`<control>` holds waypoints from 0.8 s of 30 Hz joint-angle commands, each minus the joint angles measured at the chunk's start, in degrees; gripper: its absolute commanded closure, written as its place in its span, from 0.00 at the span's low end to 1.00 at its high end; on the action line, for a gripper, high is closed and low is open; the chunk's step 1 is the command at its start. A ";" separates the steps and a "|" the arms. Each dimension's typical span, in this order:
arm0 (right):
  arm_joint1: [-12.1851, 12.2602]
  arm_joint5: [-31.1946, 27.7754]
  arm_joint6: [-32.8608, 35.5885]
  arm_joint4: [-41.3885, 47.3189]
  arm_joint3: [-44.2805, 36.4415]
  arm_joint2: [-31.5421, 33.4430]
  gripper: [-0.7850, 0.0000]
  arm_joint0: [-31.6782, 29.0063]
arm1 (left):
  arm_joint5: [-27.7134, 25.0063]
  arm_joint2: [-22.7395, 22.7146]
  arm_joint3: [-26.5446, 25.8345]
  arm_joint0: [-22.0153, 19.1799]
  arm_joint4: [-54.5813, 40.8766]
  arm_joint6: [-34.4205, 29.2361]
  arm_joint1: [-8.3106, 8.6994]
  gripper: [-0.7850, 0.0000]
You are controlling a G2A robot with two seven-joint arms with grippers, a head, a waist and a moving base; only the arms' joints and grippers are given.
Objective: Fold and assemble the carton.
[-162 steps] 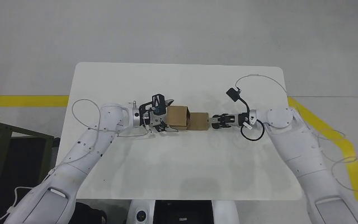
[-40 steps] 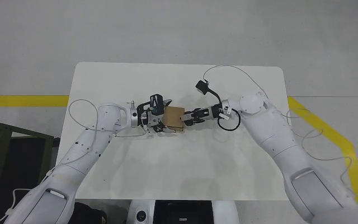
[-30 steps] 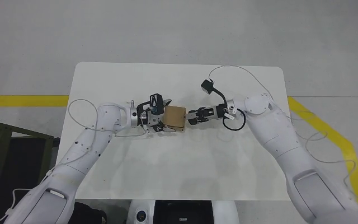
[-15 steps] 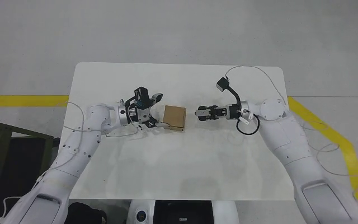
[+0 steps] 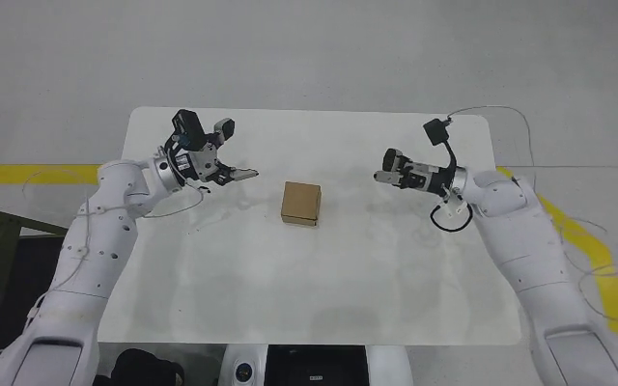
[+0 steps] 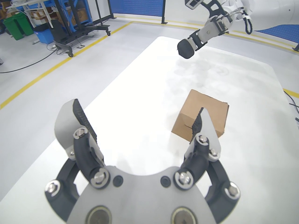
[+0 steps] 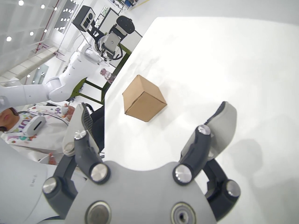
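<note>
Left hand, right hand: fingers apart, holding nothing. Closed carton lies mid-desk between them, well apart from both.

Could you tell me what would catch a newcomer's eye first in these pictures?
The closed brown carton sits near the middle of the white table. The left end effector and the right end effector hover open on either side, both apart from it.
</note>
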 commanded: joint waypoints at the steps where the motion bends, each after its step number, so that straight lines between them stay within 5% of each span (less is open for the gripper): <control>1: 0.60 -2.91 -3.05 -4.23 0.61 1.91 0.00 0.28 | 0.09 -1.07 0.26 -0.36 -0.66 -0.84 0.23 0.00; 12: 3.37 -1.64 -21.68 -31.46 -6.75 13.88 0.00 -2.71 | -0.64 -5.00 2.70 -3.54 -3.54 -4.68 1.15 0.00; 24: 4.56 4.39 -31.46 -46.23 -12.76 18.39 0.00 -4.84 | -0.01 -7.21 3.58 -5.67 -6.05 -6.66 1.74 0.00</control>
